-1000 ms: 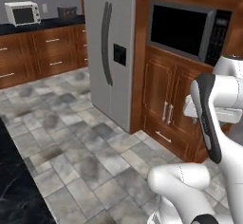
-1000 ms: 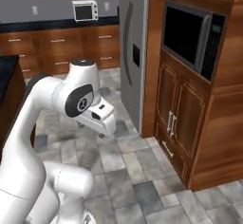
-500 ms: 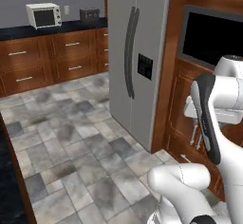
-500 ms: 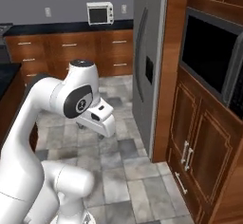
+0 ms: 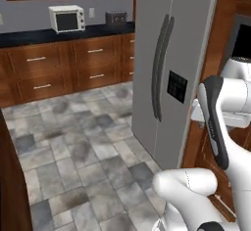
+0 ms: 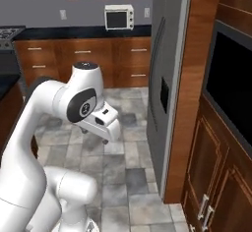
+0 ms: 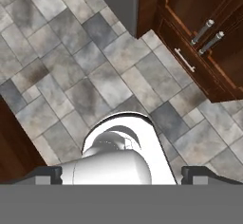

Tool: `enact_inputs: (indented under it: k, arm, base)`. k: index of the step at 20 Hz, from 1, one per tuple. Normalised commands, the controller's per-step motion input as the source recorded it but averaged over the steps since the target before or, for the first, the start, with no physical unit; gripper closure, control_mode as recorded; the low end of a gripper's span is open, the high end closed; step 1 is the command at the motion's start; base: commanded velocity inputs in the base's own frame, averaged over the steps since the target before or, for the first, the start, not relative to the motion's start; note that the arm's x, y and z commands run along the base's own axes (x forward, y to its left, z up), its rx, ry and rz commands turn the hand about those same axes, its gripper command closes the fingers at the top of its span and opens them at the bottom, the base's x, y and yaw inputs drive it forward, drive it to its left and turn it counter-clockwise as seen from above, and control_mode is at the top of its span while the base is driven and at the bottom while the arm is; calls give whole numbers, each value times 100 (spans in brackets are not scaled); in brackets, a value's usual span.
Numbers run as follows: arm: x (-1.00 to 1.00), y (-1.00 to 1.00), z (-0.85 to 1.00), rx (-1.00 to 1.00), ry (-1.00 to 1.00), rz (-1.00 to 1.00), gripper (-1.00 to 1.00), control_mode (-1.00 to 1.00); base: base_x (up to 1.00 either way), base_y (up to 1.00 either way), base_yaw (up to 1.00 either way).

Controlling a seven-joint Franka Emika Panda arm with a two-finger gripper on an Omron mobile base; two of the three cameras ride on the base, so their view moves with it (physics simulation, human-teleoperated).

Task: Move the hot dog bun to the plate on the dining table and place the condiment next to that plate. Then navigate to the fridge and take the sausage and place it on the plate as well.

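One fridge [image 5: 162, 54] beyond end effector [image 7: 121, 173].

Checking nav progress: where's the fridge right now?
The fridge stands closed, right of centre in the left base view, between the drawer counter and the wood cabinet.

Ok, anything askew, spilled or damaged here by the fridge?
Nothing stands out. The fridge has both doors shut, the toaster oven sits squarely on the wall counter, and the tiled floor shows no spill. The claw is open, holding nothing.
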Motion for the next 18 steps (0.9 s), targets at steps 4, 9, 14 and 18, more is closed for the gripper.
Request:
enact_inputs:
  k: [4,9,14,18]
  arm:
    - [0,0,0,0,0,0,-100,100]
    - [0,0,0,0,0,0,-100,100]
    - [0,0,0,0,0,0,-100,100]
    - [0,0,0,0,0,0,-100,100]
  base:
    - [100,0,3]
    - [77,0,-35]
    - [49,0,-51]
    - [25,0,-54]
